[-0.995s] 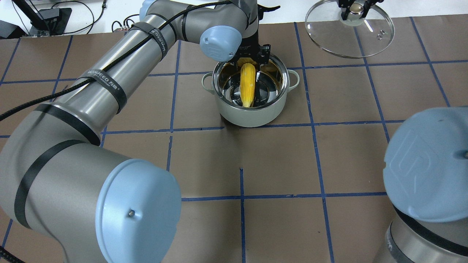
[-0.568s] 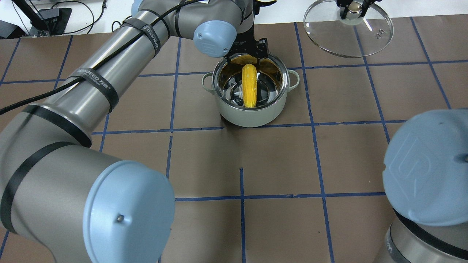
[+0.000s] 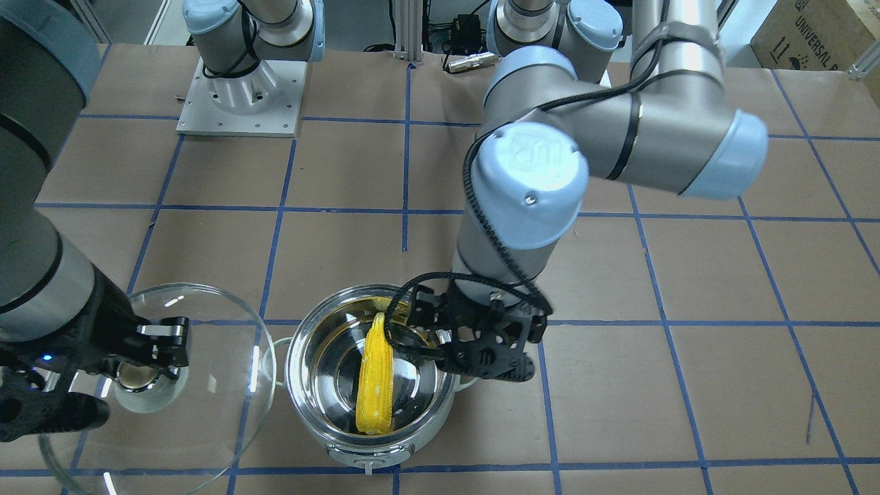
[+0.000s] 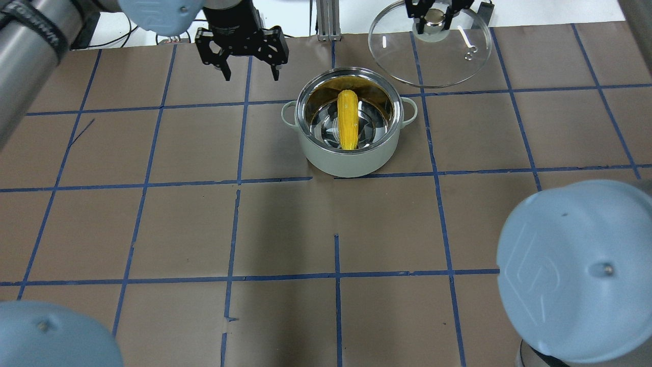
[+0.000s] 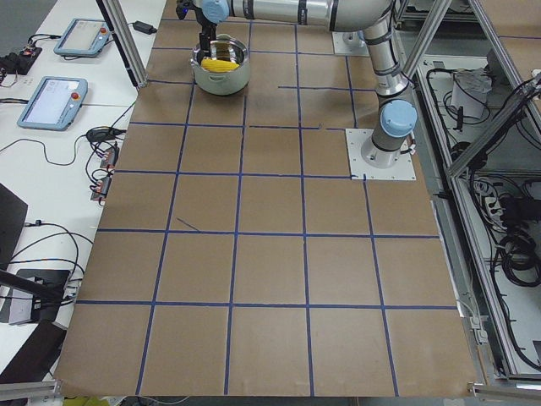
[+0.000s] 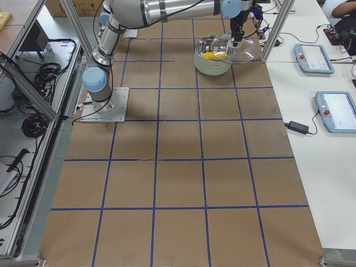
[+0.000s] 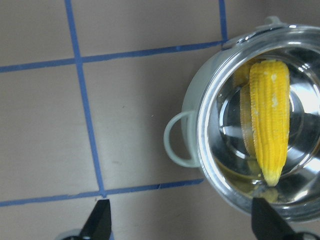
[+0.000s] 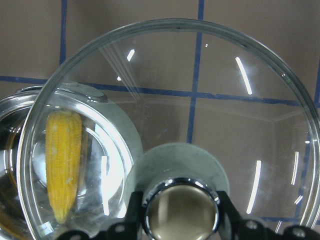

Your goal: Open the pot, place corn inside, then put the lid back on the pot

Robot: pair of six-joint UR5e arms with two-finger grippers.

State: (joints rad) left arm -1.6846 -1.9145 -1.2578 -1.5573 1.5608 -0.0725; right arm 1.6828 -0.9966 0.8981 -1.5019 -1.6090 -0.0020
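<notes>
The corn (image 4: pixel 347 120) lies in the open pot (image 4: pixel 346 160), leaning on the far wall with its tapered tip down. It also shows in the front-facing view (image 3: pixel 376 378) and the left wrist view (image 7: pixel 270 120). My left gripper (image 4: pixel 251 76) is open and empty, raised left of and beyond the pot; the wrist view shows its fingertips (image 7: pixel 100 222) wide apart. My right gripper (image 4: pixel 432 20) is shut on the knob (image 8: pixel 180 210) of the glass lid (image 4: pixel 407 56). It holds the lid in the air, right of and beyond the pot.
The table is brown paper with a blue tape grid (image 4: pixel 336 275). The arm bases (image 3: pixel 240 96) stand at the robot's side. Metal frame posts (image 6: pixel 275 28) and tablets (image 6: pixel 314 55) sit beyond the table's far edge. My right arm's elbow (image 4: pixel 575 270) fills the overhead view's lower right.
My left gripper has risen off the corn and moved left, away from the pot. The corn stays in the pot. My right gripper has carried the lid left, toward the pot.
</notes>
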